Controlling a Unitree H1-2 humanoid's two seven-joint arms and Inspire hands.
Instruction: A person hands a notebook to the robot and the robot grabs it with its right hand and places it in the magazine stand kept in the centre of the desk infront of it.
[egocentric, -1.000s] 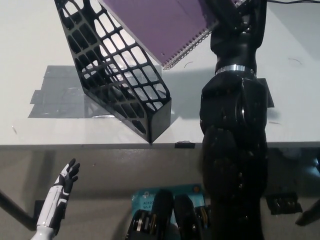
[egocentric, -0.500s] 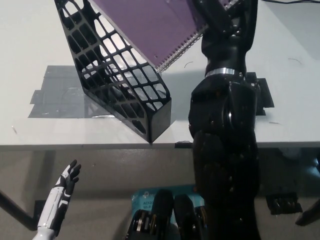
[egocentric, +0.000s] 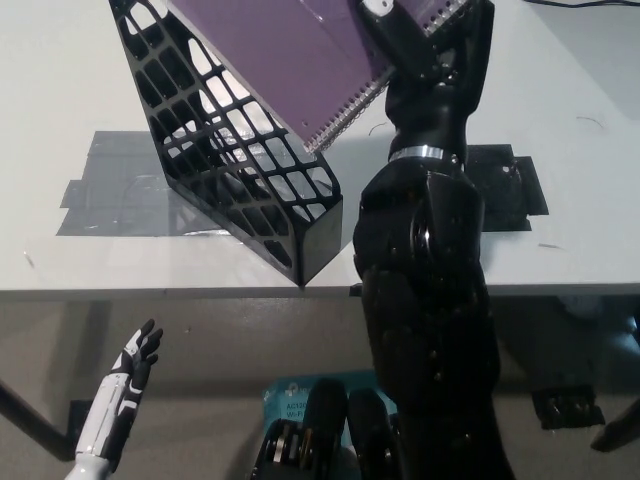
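Observation:
A purple spiral-bound notebook (egocentric: 285, 55) hangs tilted over the open top of the black lattice magazine stand (egocentric: 230, 160), its lower corner just above the stand's rim. My black right hand (egocentric: 415, 35) is shut on the notebook's upper right edge near the picture's top. Most of the right forearm covers the desk's middle right. My white left hand (egocentric: 135, 365) rests open below the desk edge at the lower left.
The stand sits on grey tape patches (egocentric: 115, 190) on the white desk (egocentric: 60, 90). Black tape (egocentric: 510, 190) lies right of my arm. The desk's front edge (egocentric: 150, 292) runs across the picture's middle.
My right arm has swung left, carrying the notebook further over the stand. The left hand has stayed in place.

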